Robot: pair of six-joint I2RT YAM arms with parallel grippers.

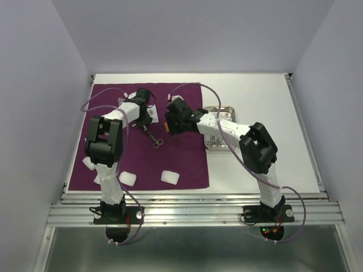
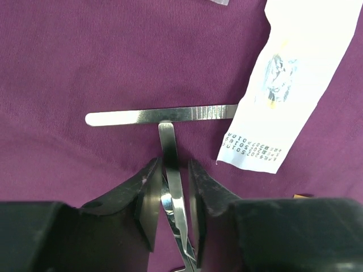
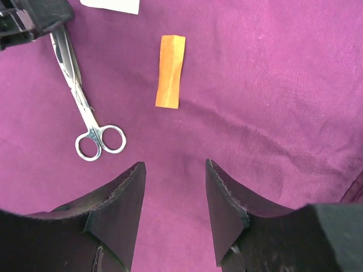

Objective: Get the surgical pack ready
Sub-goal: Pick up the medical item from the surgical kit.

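Your deep-purple cloth drape (image 1: pixel 181 164) lay flat on the counter (image 1: pixel 261 113), nothing bundled yet. Left fingers (image 2: pixel 148 195) stood narrow around the slim steel instrument atop the scissors (image 2: pixel 173 170), grip uncertain; right fingers (image 3: pixel 122 198) gaped empty.

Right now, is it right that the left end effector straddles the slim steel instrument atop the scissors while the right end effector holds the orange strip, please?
Not quite: the right end effector is open and empty; the orange strip lies loose on the purple drape, as the right wrist view shows.
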